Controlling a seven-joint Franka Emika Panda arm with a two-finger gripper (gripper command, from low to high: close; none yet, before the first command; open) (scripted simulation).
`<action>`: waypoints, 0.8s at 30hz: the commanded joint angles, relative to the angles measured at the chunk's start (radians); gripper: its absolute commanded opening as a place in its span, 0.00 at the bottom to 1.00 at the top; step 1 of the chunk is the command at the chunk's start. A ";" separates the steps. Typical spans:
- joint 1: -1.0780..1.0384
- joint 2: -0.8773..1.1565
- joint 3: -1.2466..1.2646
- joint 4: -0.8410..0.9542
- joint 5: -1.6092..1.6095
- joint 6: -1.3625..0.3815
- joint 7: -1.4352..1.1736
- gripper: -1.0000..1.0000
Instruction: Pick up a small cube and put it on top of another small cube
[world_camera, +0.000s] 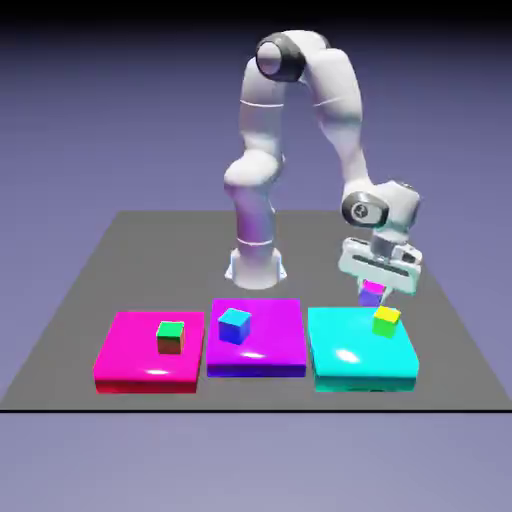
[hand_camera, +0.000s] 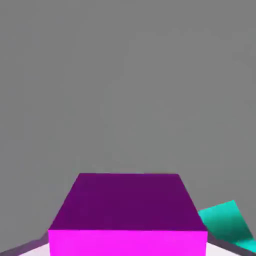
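Note:
My gripper (world_camera: 374, 290) is shut on the small magenta-pink cube (world_camera: 372, 294), which has a purple side. In the exterior view the cube sits under the hand, just beyond the far edge of the cyan slab (world_camera: 350, 350). A yellow-green cube (world_camera: 386, 320) rests on that slab, close in front of the held cube and slightly to the exterior view's right. In the hand view the held cube (hand_camera: 127, 215) fills the bottom middle, purple face above magenta face, and hides most of the fingers. A corner of the cyan slab (hand_camera: 225, 222) shows at the lower right.
A blue-cyan cube (world_camera: 234, 325) stands on a purple slab (world_camera: 270, 350) in the middle. A green cube with a red side (world_camera: 170, 337) stands on a magenta slab (world_camera: 125, 355) at the exterior view's left. All three slabs line the front of the dark grey table (world_camera: 150, 250).

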 joint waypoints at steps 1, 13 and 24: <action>-0.020 -0.002 0.023 0.011 0.012 -0.042 0.028 0.00; -0.418 -0.195 -0.057 0.005 0.036 -0.159 -0.022 0.00; -0.770 -0.403 -0.222 -0.054 -0.014 -0.106 -0.136 0.00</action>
